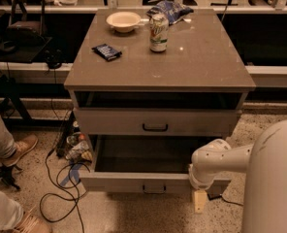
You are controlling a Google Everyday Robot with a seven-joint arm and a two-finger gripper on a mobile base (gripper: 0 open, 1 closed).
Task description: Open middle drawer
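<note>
The middle drawer [153,182] is a wide grey-beige drawer with a small black handle [154,189]. It stands pulled out of the cabinet, and its dark inside shows empty. Above it a shut drawer [155,122] carries the same black handle. My gripper [200,199] hangs low at the right front corner of the pulled-out drawer, under my white wrist [207,168], which lies against that corner. My arm comes in from the lower right and covers the drawer's right end.
The cabinet top [201,62] holds a white bowl [123,20], a green can [158,32], a blue chip bag [170,9] and a dark bar [106,51]. A person's legs and shoes [17,149], cables [61,178] and bottles [78,147] are at the left on the floor.
</note>
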